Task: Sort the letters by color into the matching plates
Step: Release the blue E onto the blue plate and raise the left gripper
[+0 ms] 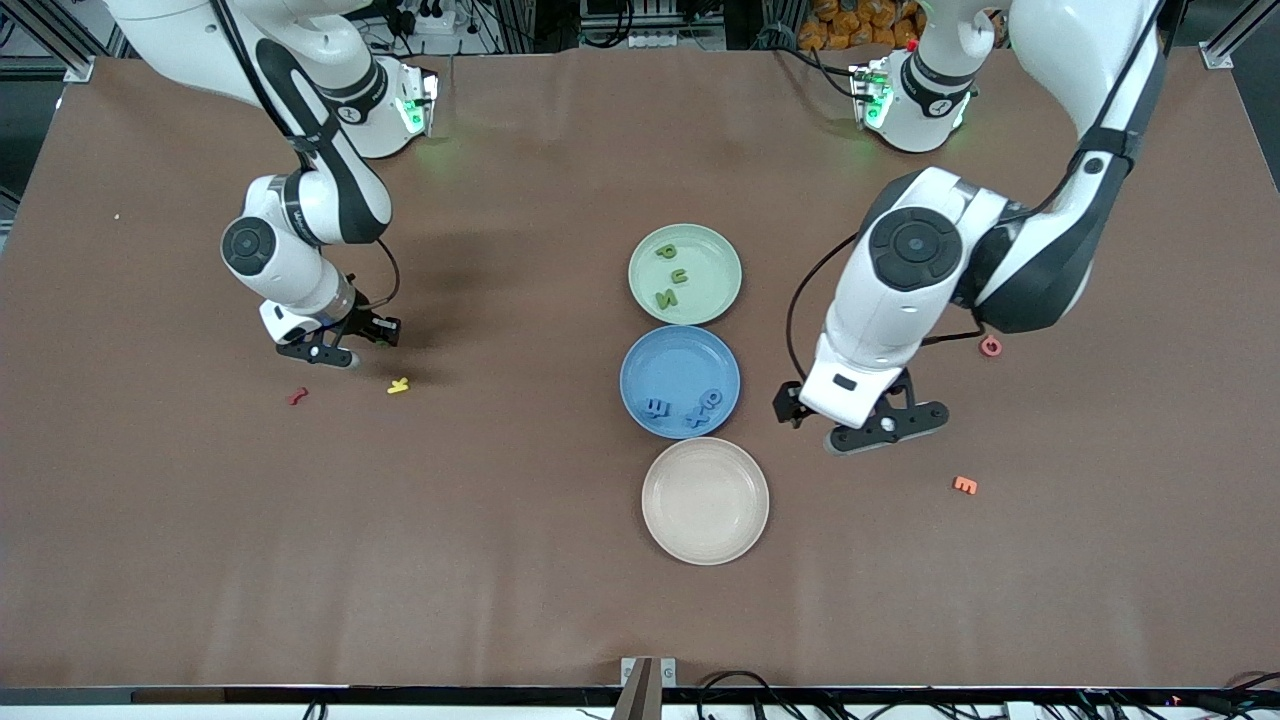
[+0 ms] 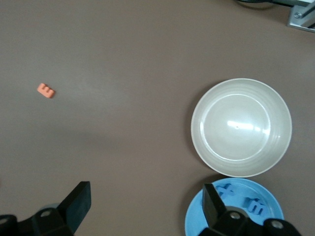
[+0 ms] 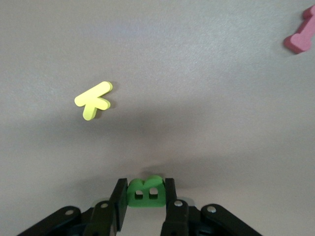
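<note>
My right gripper is low over the table toward the right arm's end. In the right wrist view its fingers are shut on a green letter B. I cannot tell whether the B touches the table. The mint green plate holds three green letters. The blue plate lies nearer the front camera and holds three blue letters. My left gripper is open and empty over the table beside the blue plate. Its wrist view shows the blue plate's rim.
A beige-white plate lies nearest the camera, also in the left wrist view. A yellow K and a red letter lie near my right gripper. An orange E and a red letter lie near the left arm.
</note>
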You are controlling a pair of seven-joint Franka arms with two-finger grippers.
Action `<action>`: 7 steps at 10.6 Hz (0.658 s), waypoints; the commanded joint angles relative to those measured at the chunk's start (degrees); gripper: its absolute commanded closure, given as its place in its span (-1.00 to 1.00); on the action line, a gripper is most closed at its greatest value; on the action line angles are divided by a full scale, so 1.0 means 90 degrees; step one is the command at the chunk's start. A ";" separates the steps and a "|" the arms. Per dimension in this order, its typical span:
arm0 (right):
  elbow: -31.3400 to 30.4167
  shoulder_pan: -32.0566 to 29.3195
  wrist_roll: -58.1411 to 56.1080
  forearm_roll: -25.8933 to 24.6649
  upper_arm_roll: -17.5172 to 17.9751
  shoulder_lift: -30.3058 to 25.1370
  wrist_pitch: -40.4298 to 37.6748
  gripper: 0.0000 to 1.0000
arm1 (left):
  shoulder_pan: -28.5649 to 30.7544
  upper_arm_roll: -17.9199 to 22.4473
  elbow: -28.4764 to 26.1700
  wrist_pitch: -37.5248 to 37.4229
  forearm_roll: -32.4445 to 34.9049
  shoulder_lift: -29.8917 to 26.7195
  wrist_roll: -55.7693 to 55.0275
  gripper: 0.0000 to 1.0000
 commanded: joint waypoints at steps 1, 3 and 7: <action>-0.0007 0.0099 0.0385 0.0046 0.0014 -0.0297 -0.0302 1.00 | 0.0303 0.0023 -0.0047 -0.0446 0.0000 -0.0480 0.0686 -1.00; 0.0071 0.0197 0.0707 0.0055 0.0043 -0.0395 -0.0420 1.00 | 0.0169 0.0674 -0.0328 -0.0524 -0.0418 -0.0860 0.1425 -1.00; 0.0393 0.0343 0.2141 0.0055 0.0637 -0.0415 -0.0616 1.00 | -0.0243 0.2063 -0.0857 -0.1118 -0.1309 -0.1857 0.3167 -1.00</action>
